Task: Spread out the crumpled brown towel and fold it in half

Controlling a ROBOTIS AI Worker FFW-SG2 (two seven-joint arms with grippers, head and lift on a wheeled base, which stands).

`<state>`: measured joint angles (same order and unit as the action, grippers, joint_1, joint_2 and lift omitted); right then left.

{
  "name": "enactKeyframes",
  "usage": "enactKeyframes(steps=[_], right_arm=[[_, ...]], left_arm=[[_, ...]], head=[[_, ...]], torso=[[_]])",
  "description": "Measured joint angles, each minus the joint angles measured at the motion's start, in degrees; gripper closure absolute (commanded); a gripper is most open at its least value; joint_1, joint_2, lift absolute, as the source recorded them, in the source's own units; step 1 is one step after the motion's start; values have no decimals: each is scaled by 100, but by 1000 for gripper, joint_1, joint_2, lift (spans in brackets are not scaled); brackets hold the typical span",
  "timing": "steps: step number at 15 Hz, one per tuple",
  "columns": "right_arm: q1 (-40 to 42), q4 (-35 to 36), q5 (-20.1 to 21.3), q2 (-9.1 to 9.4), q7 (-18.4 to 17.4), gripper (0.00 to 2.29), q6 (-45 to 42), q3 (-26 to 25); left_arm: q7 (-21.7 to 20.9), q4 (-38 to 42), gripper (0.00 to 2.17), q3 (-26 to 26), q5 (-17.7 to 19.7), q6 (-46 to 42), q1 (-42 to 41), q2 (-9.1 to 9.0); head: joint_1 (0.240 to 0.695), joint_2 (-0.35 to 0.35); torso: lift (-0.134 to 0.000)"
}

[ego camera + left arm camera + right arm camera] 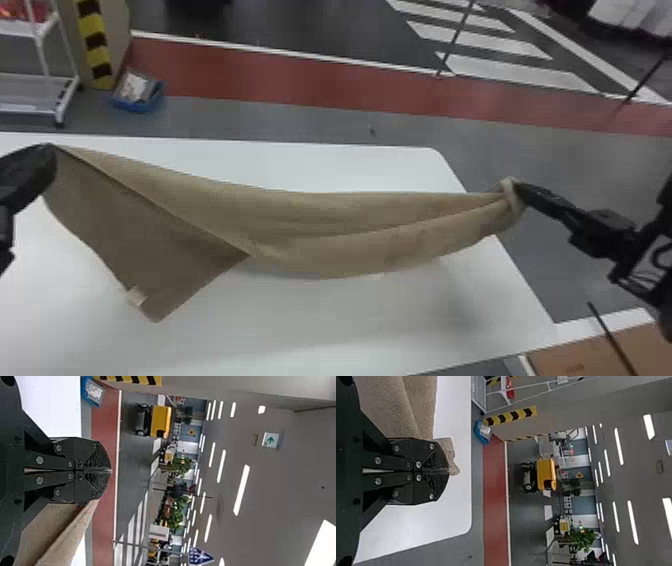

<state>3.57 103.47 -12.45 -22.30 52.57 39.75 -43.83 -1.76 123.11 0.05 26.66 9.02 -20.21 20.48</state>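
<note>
head view: the brown towel (310, 215) hangs stretched above the white table (350, 325), held at both ends. the left gripper (51, 148) has one corner at the table's left side, and the right gripper (518, 188) has the other end out near the table's right edge, where the cloth bunches and wraps around the fingertips. between them the towel sags in long folds. on the left side a flap hangs down to a point, with a small pale tag (136, 296) near its lower tip.

left wrist view: the jaws of the left gripper (111, 471) are pressed together with the cloth pinched at their tips. right wrist view: the jaws of the right gripper (448, 471) are closed too, gripping the towel, and a short crumpled bit sticks out past the tips.

past the table, on the floor, are a blue bin (135, 102) and a white rack (42, 50). a brown board (600, 352) lies at the head view's lower right corner.
</note>
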Motion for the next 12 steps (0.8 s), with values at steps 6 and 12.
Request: enactKeyframes(steps=[6,12], right_arm=[[-101,-1266,333,-184,11,640,-64,260],[-14,-1588,1281,36,10,100,-189,842]], left_arm=[[8,66,2064,65,35,80,-110,23],[-59,-23,2064,-48,-56,156,-108,-9]], head=[[695,-350],[695,-350]], torso=[[-120],[-120]])
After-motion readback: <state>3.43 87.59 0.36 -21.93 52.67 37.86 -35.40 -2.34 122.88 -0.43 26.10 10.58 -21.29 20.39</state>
